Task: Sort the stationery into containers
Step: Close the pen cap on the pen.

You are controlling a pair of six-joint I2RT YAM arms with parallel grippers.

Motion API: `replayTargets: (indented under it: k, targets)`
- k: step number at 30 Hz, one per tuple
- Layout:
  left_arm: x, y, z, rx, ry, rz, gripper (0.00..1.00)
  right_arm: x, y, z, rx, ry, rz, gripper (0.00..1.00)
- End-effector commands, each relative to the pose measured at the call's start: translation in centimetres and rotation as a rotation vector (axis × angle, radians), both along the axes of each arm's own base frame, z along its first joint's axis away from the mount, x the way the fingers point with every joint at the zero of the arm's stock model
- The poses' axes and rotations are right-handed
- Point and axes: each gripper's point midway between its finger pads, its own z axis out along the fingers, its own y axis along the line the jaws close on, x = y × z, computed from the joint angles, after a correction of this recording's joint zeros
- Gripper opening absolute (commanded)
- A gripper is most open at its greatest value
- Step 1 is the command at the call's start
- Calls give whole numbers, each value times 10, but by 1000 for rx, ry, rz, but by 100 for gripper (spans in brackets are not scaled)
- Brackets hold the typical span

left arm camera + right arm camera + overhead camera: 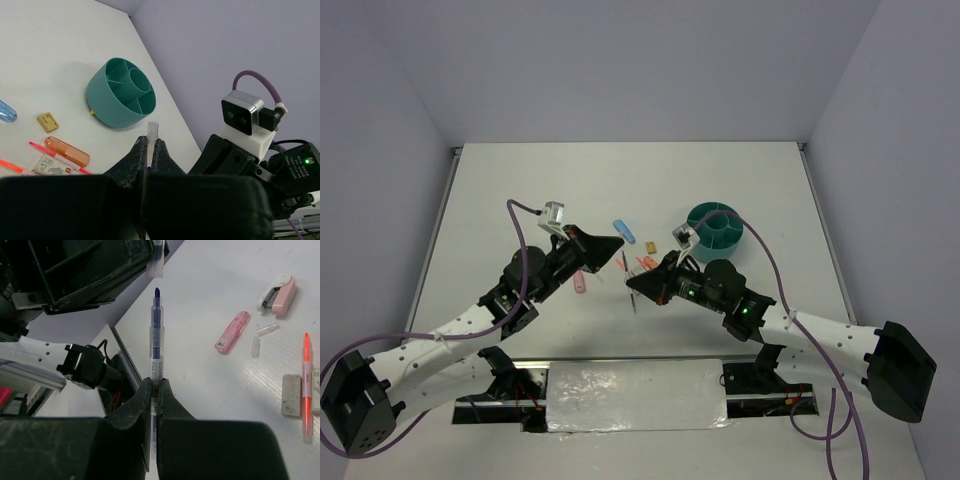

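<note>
Pinching a slim, clear-barrelled pen [156, 347] near its middle, the right gripper [156, 387] is clenched on it, and the pen's dark violet felt tip points toward the left gripper [148, 150]. That claw is clenched too, grasping a small translucent pen cap [152, 127], a short tube with a rounded open mouth. Tip and cap are close but apart, held above the middle of the matte white table [520, 180], well in from every edge.

Nearer the right edge stands the round teal organiser cup [107, 102]. It is upright, its outer wall finely ribbed, with a central tube and wedge-shaped compartments inside.

Loose pieces lie flat between the cup and the table's middle:
- a glassy blue oblong piece [623, 231]
- a small tan block [47, 122]
- a translucent orange oblong piece [66, 151]
- a thin orange-red pen [306, 380], with a speckled grey block [290, 394] just beside it

Toward the left edge from these lie a translucent pink oblong piece [232, 331], a smooth pink-and-white stapler [278, 294] and two tiny clear caps [267, 329].
</note>
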Motion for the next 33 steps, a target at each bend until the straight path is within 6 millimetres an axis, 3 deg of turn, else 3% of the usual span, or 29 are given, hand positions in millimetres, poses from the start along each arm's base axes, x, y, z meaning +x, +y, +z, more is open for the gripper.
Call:
replayTargets:
  k: [1,23,28,33]
  targets:
    - [-2,1,17,-47,-57,-9,0,6,5,27,44,-62,-16,0]
    - [-9,-3,8,-70,-28,-49,0,20,8,41,39,-82,-66,0]
    - [-12,-5,-3,-75,0,-67,0,29,5,64,74,-143,-112,0]
    - [-14,-3,-13,-48,14,-65,10,39,-4,108,135,-262,-176,0]
